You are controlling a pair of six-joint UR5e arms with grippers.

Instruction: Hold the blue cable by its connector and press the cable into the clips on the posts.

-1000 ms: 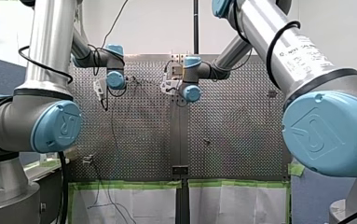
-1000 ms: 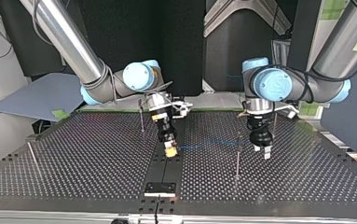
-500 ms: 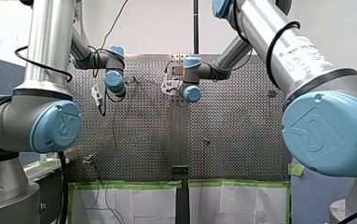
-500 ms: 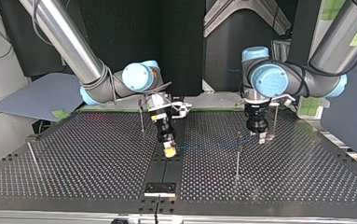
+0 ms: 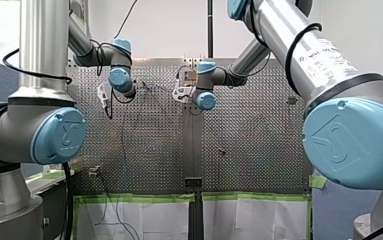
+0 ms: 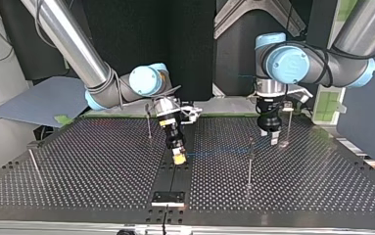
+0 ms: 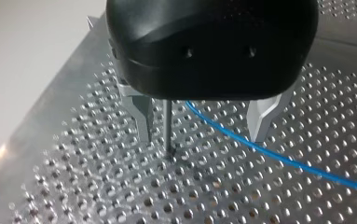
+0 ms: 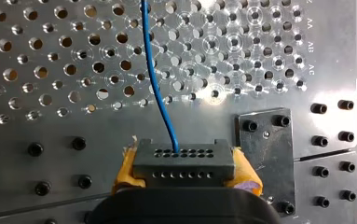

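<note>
A robot lab's test bench.
I worked at a bare metal table drilled all over with rows of holes, thin steel posts standing on it, a plate bolted near its edge, green tape holding white sheets along one side, black panels standing behind, and my two silver-and-blue arms reaching over it.

Bright metal, dull plastic
We see a shiny, smooth metal table, a glossy blue cable, and a matt grey connector.
</note>
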